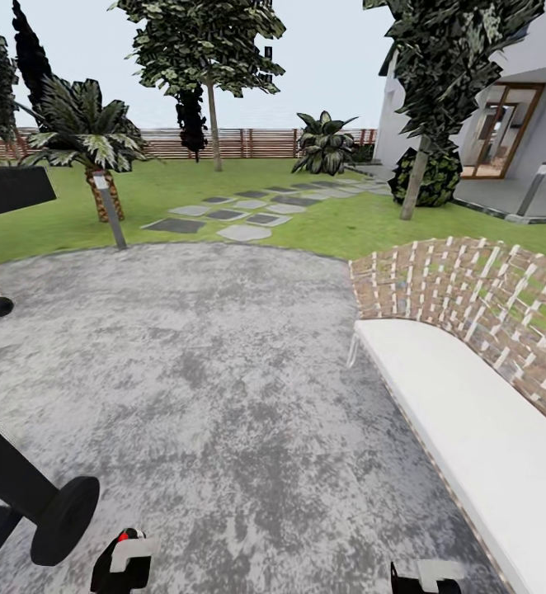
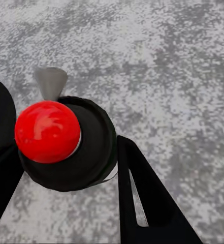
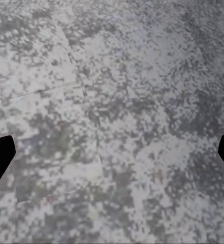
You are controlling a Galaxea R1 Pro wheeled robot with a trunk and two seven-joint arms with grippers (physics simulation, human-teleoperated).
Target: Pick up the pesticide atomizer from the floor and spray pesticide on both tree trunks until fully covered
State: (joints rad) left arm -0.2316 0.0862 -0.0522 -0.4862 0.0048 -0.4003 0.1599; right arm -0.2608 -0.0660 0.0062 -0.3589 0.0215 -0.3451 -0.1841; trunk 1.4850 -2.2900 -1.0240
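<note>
We stand on the grey concrete floor (image 1: 223, 371), a rounded paved patch whose far edge curves against the green lawn (image 1: 322, 219). Open paving lies straight ahead; to our right a curved woven backrest (image 1: 479, 305) with a white bench seat (image 1: 471, 429) hems the patch, and to our left the black grill (image 1: 9, 190) and one of its wheels (image 1: 65, 520) crowd the edge.

Our left gripper (image 2: 66, 168) has its two dark fingers (image 2: 147, 198) closed around the pesticide atomizer (image 2: 66, 140), its red top (image 2: 47, 131) and grey nozzle facing the wrist camera above the concrete. In the head view the left gripper (image 1: 124, 565) sits at the bottom edge, a speck of red showing on it. Our right gripper (image 1: 425, 577) is low at the bottom edge too; in its wrist view the right gripper (image 3: 112, 152) shows two finger tips (image 3: 0, 152) spread wide apart with bare paving between them, holding nothing.

On the lawn we count two trees with pale bare trunks: one (image 1: 214, 124) far ahead near the wooden slat fence (image 1: 248, 142), one (image 1: 415, 177) to the right by the house (image 1: 512, 124). Two short palms (image 1: 87, 136) (image 1: 327, 144), two post lamps (image 1: 108, 210) (image 1: 533, 190) and a run of stepping stones (image 1: 240, 214) dot the grass.
</note>
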